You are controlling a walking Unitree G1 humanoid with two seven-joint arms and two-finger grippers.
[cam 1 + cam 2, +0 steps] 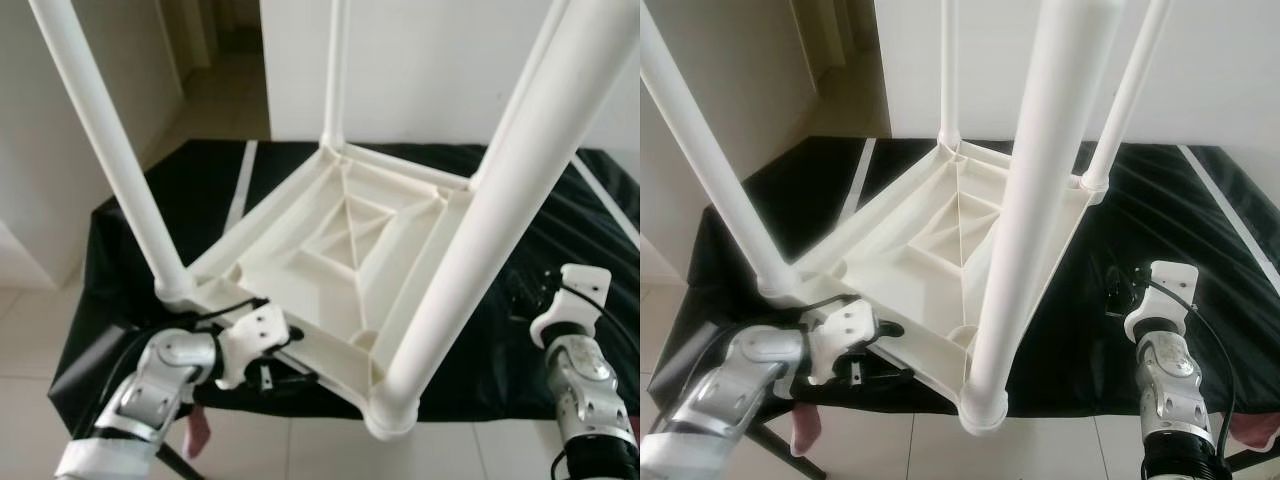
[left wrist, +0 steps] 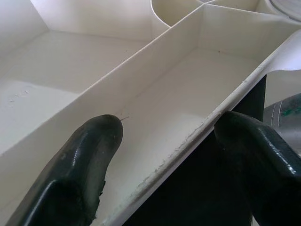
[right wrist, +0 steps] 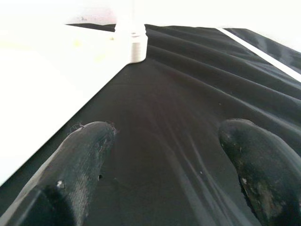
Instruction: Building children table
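Four legs: a white moulded-plastic children's table (image 1: 340, 260) lies upside down, its round white legs (image 1: 100, 130) standing up past the top of the frame.
Left eye view, table place: centre of the frame, its ribbed underside facing up, resting on a work table draped in crumpled black cloth (image 1: 590, 230).
Left eye view, left gripper (image 1: 268, 362): lower left, at the table's near-left edge, just beside the corner socket.
Right eye view, right gripper (image 1: 1122, 290): lower right, over the cloth, just beside the table's right edge and apart from it.
Right eye view, floor: pale floor tiles (image 1: 1060, 450) along the bottom.
Left wrist view, claw: the two black fingers (image 2: 89, 155) stand apart, straddling the thin outer rim of the tabletop, one inside the trough and one outside; the gap at the rim suggests it is not yet pinched.
Right wrist view, claw: black fingers (image 3: 80, 155) spread apart over bare cloth, holding nothing; a white leg socket (image 3: 131, 40) sits ahead at upper left.
Handling, judged: hollow plastic, likely light and stiff, smooth and a bit slippery, bottom-heavy with legs up.
Hold, judged: rim wall or ribs near a corner; a leg near its socket gives leverage.
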